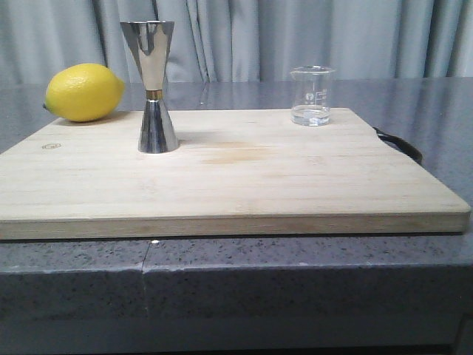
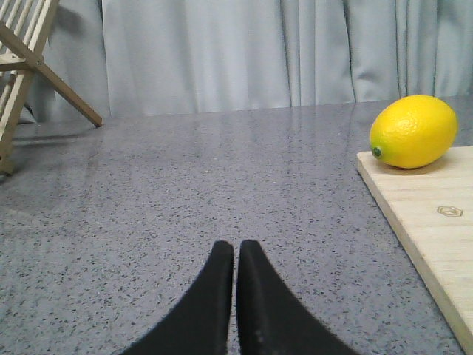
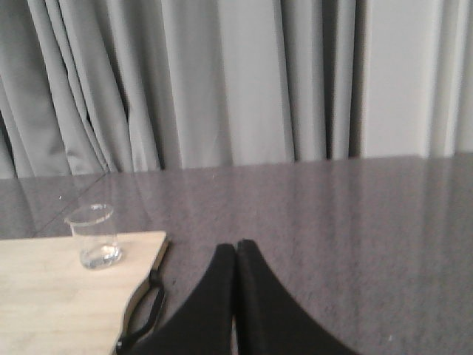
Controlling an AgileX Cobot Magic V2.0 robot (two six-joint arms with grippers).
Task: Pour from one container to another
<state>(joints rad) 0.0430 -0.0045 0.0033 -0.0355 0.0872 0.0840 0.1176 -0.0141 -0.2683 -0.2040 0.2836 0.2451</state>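
The small clear glass beaker (image 1: 312, 95) with white marks stands upright at the back right of the wooden board (image 1: 222, 177), a little clear liquid in its bottom. The right wrist view shows the beaker (image 3: 94, 237) too. The tall steel jigger (image 1: 154, 86) with a gold waist band stands upright on the board's left half. Neither arm appears in the front view. My left gripper (image 2: 236, 249) is shut and empty over the grey counter, left of the board. My right gripper (image 3: 236, 250) is shut and empty over the counter, right of the board.
A yellow lemon (image 1: 83, 92) rests at the board's back left corner, also the lemon (image 2: 412, 132) in the left wrist view. A black strap (image 3: 140, 318) hangs off the board's right edge. A wooden rack (image 2: 26, 59) stands far left. Grey curtains hang behind the table.
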